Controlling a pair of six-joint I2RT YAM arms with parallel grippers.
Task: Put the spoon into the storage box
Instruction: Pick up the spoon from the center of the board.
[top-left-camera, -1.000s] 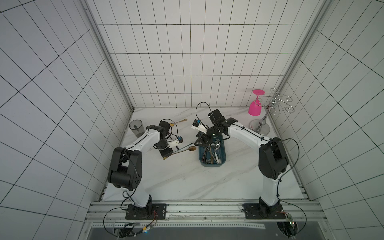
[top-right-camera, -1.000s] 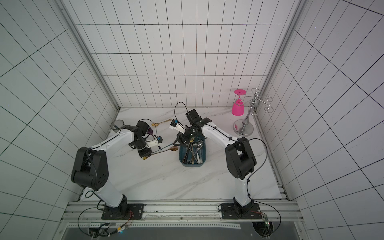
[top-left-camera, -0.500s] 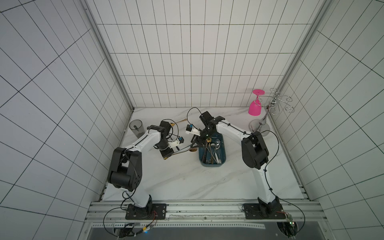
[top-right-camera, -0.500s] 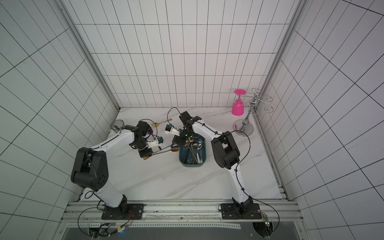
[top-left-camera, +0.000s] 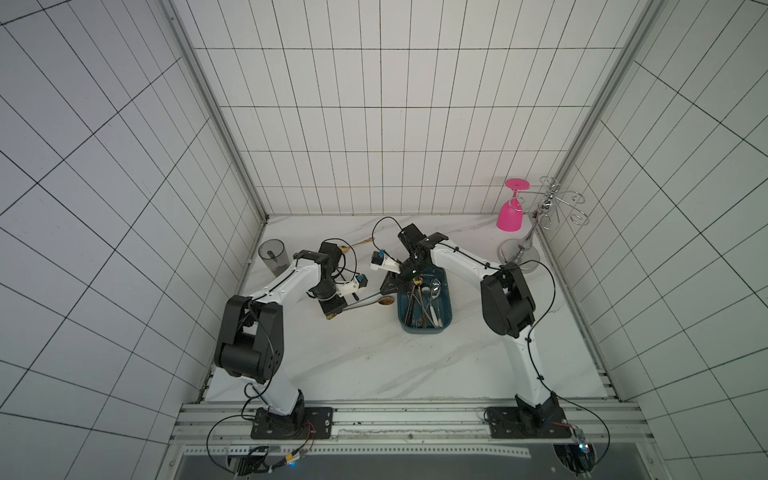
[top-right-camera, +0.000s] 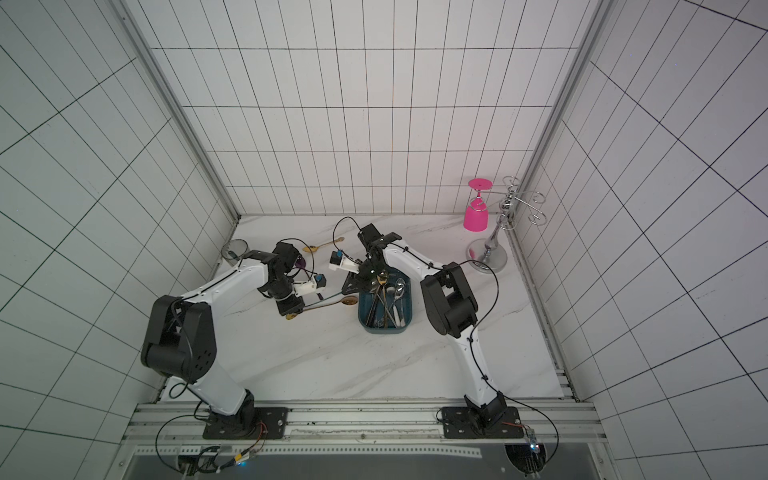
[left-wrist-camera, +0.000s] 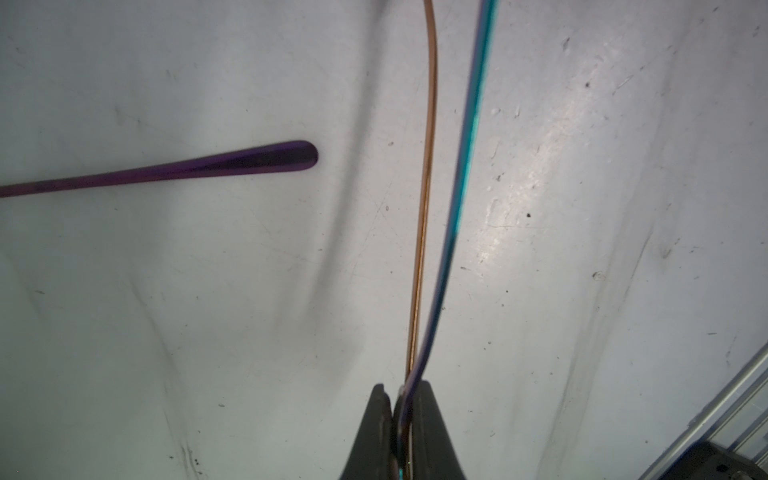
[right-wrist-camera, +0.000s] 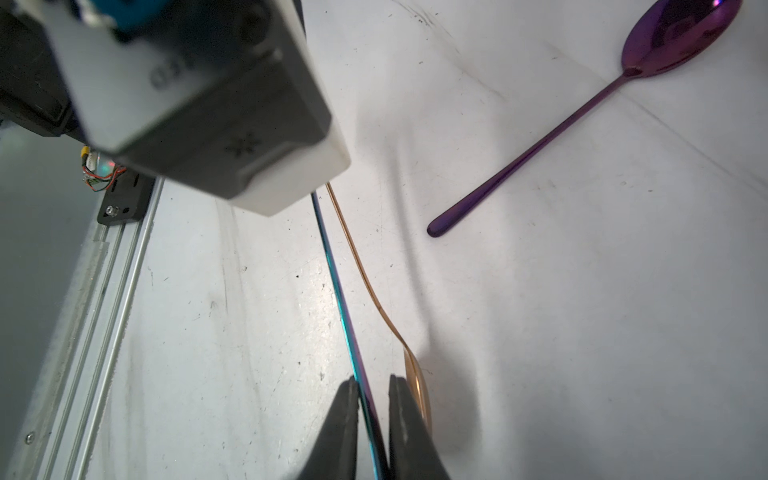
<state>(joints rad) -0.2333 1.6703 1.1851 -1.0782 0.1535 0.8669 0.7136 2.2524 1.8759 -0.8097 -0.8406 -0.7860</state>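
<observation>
Now | L pincer (left-wrist-camera: 402, 390): grips gold spoon (left-wrist-camera: 424, 208) + teal spoon (left-wrist-camera: 465, 158); R pincer (right-wrist-camera: 372, 382): nips teal spoon

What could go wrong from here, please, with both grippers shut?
1. The left gripper clamps the gold spoon and the teal-blue handle together; the right gripper grips only the teal-blue handle, so pulling may strain both arms.
2. If the left gripper opens, the gold spoon could drop outside the storage box.
</observation>
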